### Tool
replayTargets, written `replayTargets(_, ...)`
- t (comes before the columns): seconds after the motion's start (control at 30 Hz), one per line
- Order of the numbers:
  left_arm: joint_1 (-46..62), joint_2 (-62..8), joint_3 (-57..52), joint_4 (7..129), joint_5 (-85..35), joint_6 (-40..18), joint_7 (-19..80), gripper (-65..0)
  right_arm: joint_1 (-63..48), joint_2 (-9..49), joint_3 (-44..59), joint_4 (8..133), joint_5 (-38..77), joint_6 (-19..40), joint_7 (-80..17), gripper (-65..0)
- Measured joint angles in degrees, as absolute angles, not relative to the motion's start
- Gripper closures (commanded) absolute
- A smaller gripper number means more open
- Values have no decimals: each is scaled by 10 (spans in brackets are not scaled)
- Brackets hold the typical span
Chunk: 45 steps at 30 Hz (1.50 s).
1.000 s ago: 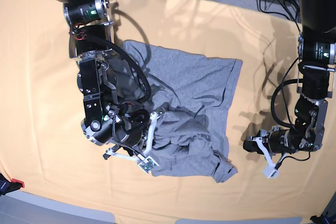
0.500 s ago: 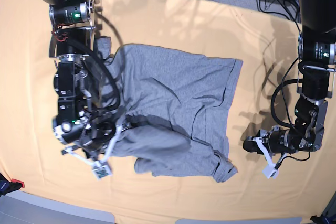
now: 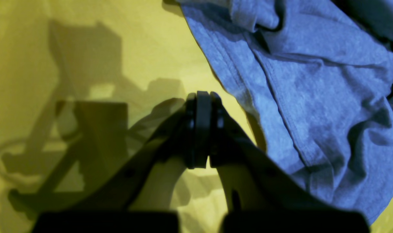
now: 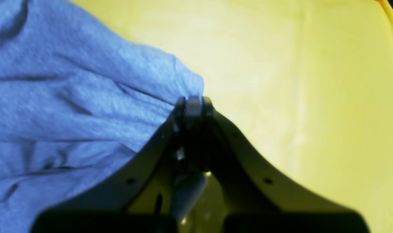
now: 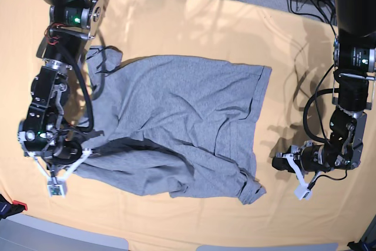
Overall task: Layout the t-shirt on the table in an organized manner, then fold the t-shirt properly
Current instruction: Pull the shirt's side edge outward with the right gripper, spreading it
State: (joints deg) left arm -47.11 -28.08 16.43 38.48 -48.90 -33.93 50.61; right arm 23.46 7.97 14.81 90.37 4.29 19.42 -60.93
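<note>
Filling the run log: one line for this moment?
right gripper: shut on t-shirt edge | left gripper: shut, empty | table: shirt partly spread

Matt heathered knit cloth of the t-shirt; smooth, faintly creased, seemingly woven cloth over the table.

Right arm reaches down the left side of the base view, elbow bent, wrist low near the front edge. Its right gripper is clamped tight, jaws pinched on a fold of the t-shirt, black fingers angled down. Over on the other side, the left arm hangs straight down from the top, forearm curling inward at the bottom. The left gripper sits closed with nothing between its jaws, low over the surface, just beside the cloth.
</note>
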Motion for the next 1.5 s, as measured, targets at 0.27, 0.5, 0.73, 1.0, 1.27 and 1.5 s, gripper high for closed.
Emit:
replayTargets(0.27, -471, -281, 164, 385, -489, -339, 506, 0, 209, 94, 184, 897, 25, 184, -609, 0)
replayTargets(0.5, -471, -281, 164, 385, -489, -339, 506, 0, 155, 93, 186, 896, -42, 143, -607, 0)
replayTargets(0.73, -471, -281, 164, 385, -489, -339, 506, 0, 107, 93, 186, 896, -71, 114, -637, 0)
replayTargets(1.0, -471, -281, 164, 385, -489, -339, 506, 0, 93, 100, 185, 897, -100, 114, -632, 0)
replayTargets(1.27, -471, -284, 164, 385, -491, -339, 504, 0, 92, 175, 185, 906, 17, 168, -630, -271)
replayTargets(1.5, -472, -284, 164, 385, -492, -339, 505, 0, 93, 219, 198, 907, 200, 220, -656, -285)
